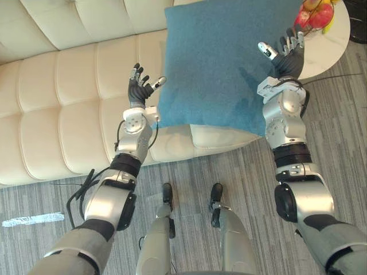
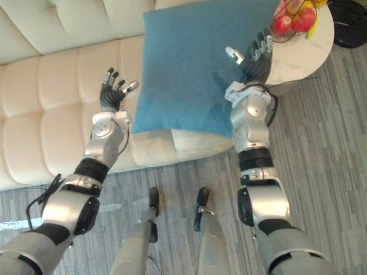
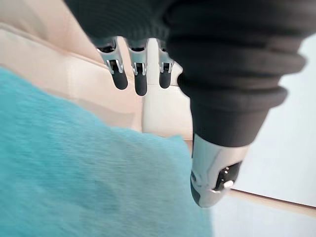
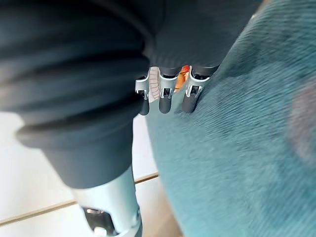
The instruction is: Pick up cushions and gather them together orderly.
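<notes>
Your left robot hand (image 1: 137, 87) and right robot hand (image 1: 287, 56) were both open, fingers straight at opposite edges of the blue cushion (image 1: 218, 63) above the sofa (image 1: 57, 103); soft and light, it likely needed an even squeeze at mid-edge.

- The right hand (image 4: 166, 97) holds its dark-tipped fingers (image 4: 191, 98) straight, lying against the blue cushion (image 4: 247, 148).
- Its thumb (image 4: 111, 210) sits apart from them, just beside the cushion's edge.
- An orange patch (image 4: 184, 73) peeks between the fingers.
</notes>
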Motion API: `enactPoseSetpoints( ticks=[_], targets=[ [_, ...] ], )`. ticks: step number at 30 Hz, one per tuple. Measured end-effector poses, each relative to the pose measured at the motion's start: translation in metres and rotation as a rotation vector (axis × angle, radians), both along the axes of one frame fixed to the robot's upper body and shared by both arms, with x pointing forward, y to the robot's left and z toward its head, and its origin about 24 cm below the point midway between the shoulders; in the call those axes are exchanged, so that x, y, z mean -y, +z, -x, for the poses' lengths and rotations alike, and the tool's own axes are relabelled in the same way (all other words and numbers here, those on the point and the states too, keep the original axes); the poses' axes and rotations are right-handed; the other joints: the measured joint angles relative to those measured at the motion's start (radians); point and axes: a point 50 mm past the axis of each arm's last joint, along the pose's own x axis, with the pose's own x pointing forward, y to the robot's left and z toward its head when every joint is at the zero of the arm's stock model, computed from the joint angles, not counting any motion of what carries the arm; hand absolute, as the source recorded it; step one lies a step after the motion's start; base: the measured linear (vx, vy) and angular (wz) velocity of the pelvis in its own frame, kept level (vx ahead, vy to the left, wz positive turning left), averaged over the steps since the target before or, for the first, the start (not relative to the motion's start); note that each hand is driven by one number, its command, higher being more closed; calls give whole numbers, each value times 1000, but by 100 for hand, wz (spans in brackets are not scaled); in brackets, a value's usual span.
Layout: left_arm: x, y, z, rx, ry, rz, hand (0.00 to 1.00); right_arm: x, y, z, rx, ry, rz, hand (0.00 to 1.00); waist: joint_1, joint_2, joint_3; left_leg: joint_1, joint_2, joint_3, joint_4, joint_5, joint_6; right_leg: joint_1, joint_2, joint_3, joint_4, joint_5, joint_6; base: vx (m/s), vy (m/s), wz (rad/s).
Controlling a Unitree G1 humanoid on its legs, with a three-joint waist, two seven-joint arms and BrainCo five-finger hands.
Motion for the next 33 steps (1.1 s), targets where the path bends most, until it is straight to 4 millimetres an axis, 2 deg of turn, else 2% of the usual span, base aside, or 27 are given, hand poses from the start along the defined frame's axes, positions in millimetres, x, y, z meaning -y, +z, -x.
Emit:
enactPoseSetpoints(
  ticks=[3, 8, 15, 19, 23, 24, 28, 33],
  targets=[
    [0, -7, -1, -35, 4, -24, 0, 6, 6, 1, 16, -32, -42, 0, -5, 0, 2, -9, -2, 2, -27, 15, 0, -22, 0, 1, 0, 1, 0, 0, 0, 0],
    [8, -16, -1, -71, -12, -49, 0, 7, 2, -3, -9, -31, -47, 0, -18, 1, 4, -9, -2, 9, -33, 15, 0, -22, 4, 27, -8, 2, 1, 26, -10, 0],
    [17, -19, -1, -80, -35, -94, 0, -19, 8, -12, -31, 51, 60, 0, -28, 3, 23, -18, 1, 31, -39, 15, 0, -38, 12, 50, -29, 22, 5, -4, -10, -10],
    [22, -17, -1, -74, -48, -109, 0, -27, 5, -13, -31, 71, 88, 0, -32, 4, 24, -27, 4, 28, -39, 17, -1, -40, 16, 47, -40, 27, 6, 0, -3, 1],
    [26, -13, -2, -67, -59, -90, 0, -31, 3, -14, -22, 94, 42, 0, -35, 4, 24, -30, 4, 27, -41, 20, 1, -44, 16, 46, -41, 27, 6, 0, 0, 0],
    [27, -12, -2, -67, -53, -85, 100, -31, 3, -14, -18, 100, 27, 0, -35, 4, 24, -30, 4, 27, -42, 20, 1, -44, 16, 46, -41, 27, 6, 0, 0, 0],
    [28, -10, -2, -58, -41, -54, 100, -32, 3, -13, -4, 105, 24, 0, -35, 5, 24, -31, 4, 28, -46, 23, -1, -48, 17, 47, -41, 27, 6, 0, 0, 0],
    [30, 3, 0, -8, -30, -31, 100, -31, 4, -11, 6, 79, 29, 0, -35, 5, 25, -30, 4, 26, -55, 29, -3, -49, 17, 44, -40, 27, 6, 0, 0, 0]
  ],
)
